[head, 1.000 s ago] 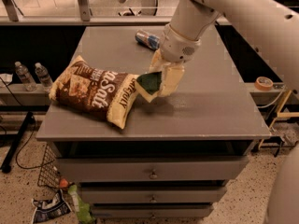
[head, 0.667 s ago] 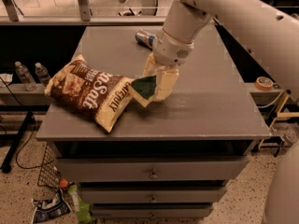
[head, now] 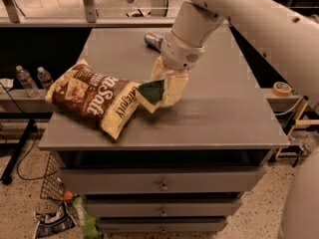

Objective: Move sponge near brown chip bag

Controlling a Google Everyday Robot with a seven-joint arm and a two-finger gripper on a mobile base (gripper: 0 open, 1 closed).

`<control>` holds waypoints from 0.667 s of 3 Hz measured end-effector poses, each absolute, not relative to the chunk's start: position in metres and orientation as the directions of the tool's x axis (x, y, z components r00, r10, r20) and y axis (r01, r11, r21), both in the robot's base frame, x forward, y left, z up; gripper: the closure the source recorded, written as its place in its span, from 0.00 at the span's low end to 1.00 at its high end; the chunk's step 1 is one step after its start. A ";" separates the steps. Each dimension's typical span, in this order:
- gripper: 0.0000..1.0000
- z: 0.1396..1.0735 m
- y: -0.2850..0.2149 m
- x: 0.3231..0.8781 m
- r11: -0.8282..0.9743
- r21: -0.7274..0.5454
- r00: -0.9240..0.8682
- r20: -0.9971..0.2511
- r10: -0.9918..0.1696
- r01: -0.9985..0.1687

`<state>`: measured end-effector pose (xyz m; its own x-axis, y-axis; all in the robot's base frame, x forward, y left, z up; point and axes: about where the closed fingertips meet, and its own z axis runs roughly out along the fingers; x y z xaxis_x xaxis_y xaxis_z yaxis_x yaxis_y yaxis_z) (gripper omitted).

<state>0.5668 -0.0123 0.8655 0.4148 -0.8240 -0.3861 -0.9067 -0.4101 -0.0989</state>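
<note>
Green-topped sponge (head: 151,90) hangs tilted in the gripper (head: 162,94), whose cream jaws are opening. It is just above the table (head: 224,108) and right beside the yellow end of the bag (head: 92,97); whether sponge and bag touch cannot be told. A leftward move would likely make the sponge or a finger shove the puffy bag, which lies close to the table's front-left edge, and slide it. Let go while tilted, the sponge may topple or bounce away. The can (head: 154,40) behind the wrist is well apart and poses little risk.
</note>
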 end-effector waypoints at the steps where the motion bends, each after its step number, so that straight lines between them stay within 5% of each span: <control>1: 0.35 0.864 -0.010 0.569 -0.408 -0.107 0.416 -0.388 -0.823 -0.907; 2: 0.12 0.863 -0.007 0.571 -0.406 -0.113 0.416 -0.390 -0.822 -0.907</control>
<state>0.5709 -0.0073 0.8634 0.4164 -0.8215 -0.3895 -0.9068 -0.4061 -0.1128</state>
